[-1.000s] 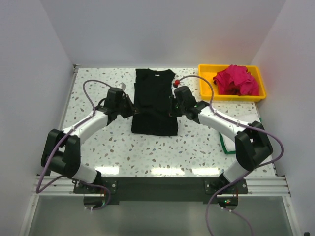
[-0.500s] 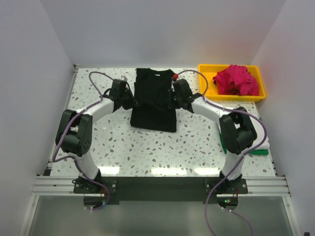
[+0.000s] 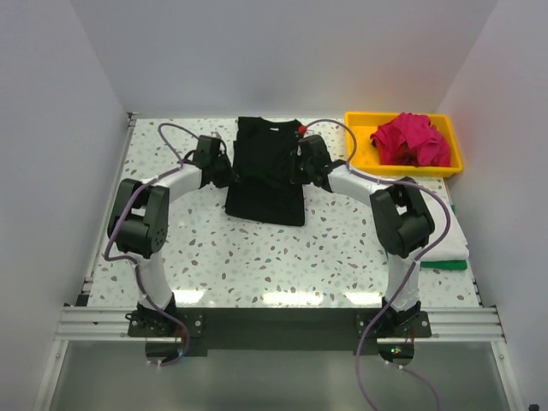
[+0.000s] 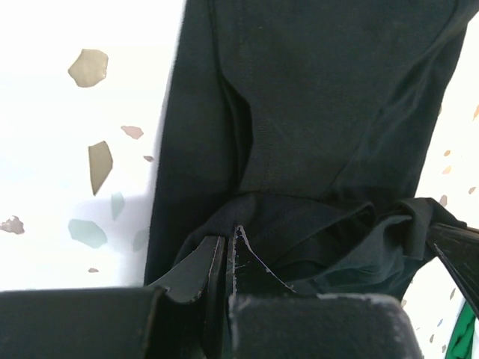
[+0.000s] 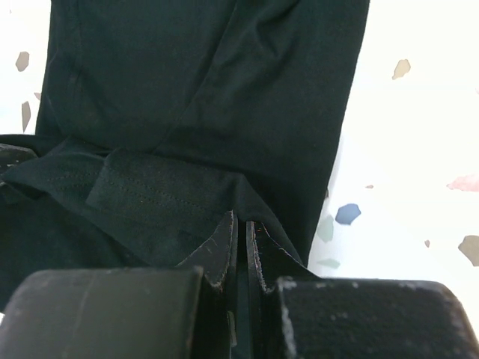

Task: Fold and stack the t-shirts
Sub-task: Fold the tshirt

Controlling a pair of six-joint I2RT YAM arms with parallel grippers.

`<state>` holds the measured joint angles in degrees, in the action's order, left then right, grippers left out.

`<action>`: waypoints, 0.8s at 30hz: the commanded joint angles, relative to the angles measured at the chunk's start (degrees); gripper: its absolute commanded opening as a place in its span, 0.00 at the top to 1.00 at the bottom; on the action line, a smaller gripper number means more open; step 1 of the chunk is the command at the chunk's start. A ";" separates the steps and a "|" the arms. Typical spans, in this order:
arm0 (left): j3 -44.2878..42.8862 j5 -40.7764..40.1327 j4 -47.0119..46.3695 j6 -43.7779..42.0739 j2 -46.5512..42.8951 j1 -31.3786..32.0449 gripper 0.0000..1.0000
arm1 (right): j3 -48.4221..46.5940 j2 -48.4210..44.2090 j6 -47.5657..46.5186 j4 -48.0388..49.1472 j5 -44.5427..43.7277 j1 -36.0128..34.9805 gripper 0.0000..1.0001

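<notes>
Left gripper (image 4: 224,250) is closed to a thin slit on a bunched fold of the black shirt (image 3: 267,184), at the shirt's left edge. The right gripper (image 5: 241,224) is pressed together the same way, pinching a hemmed fold at the shirt's right edge. From above, the two arms curve in from either side, and the grippers face each other across the shirt at about the middle of its length.

The black shirt lies on the speckled bench (image 3: 257,257), far from the arm bases and near the middle. Its collar end points to the back wall, and a small white label (image 3: 276,128) shows there. In the wrist views the cloth near each gripper is gathered into wrinkles, and the part beyond lies flat.

A magenta shirt (image 3: 411,139) sits crumpled in the yellow tray (image 3: 404,171) at the far right corner. A white shirt (image 3: 447,244) lies at the bench's right edge behind the right arm, with a green shirt (image 3: 445,265) touching its near side.
</notes>
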<state>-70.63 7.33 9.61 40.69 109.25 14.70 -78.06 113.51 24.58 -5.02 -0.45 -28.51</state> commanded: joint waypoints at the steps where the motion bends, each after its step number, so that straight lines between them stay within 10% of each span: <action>1: -2.50 -0.30 -0.64 -1.58 0.88 -1.25 1.00 | -3.59 0.83 -0.76 3.00 0.36 0.30 1.00; 6: -0.92 -1.00 -0.90 -1.49 -0.70 -1.69 0.80 | -4.73 1.53 -0.85 2.20 0.27 0.30 0.84; 9: -0.13 -0.92 -0.38 -2.01 -2.37 -1.87 0.38 | -5.35 0.92 -1.02 0.89 1.49 0.30 0.57; 10: 0.31 -1.09 -0.29 -2.19 -3.16 -1.87 0.23 | -5.35 0.66 -1.11 0.02 1.68 0.21 0.33; 13: 3.12 -1.53 -0.73 -2.10 -7.11 -1.87 0.06 | -4.91 -1.97 -1.38 -1.31 2.55 0.21 0.01; 24: 20.26 0.31 -2.92 -1.14 -19.51 -1.60 0.00 | 14.15 -17.35 5.73 0.18 7.03 0.04 0.01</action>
<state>-53.49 6.81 8.75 39.42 91.48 13.23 -68.25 100.25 26.46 -5.87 4.25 -28.49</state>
